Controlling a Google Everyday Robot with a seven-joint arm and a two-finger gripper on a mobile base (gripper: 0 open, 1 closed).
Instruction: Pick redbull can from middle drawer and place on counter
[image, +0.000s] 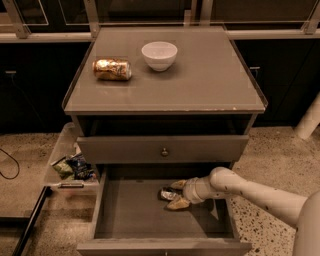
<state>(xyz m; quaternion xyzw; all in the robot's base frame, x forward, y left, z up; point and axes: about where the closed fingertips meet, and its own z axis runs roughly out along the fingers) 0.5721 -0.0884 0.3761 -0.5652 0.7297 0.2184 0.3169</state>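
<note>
The small slim silver-and-dark-blue redbull can (165, 193) was seen lying on its side on the flat grey bottom of the wide shallow grey middle drawer (125, 220), which had been pulled fully open. The cream-coloured two-finger gripper (170, 195) was reached into that drawer from the right, low over the bottom. Its tan fingers (179, 184) were spread apart, one set on either side of the can's near end. Whether the can was touched by them could not be made out, and no lift off the drawer bottom was shown.

The flat square grey counter (215, 85) carried a fat gold-brown can (112, 69) lying on its side and a round white bowl (159, 55) just beside it. No redbull can was placed there.

The task was therefore judged to be at its early stage. The drawer was open and the approach was made, but the grasp was not yet closed. The closing on the can, the lift clear of the low drawer walls and of the grey upper drawer front with the brass knob (164, 150), the carry upward and the setting down on a bare part of the counter were all left to be done.
</note>
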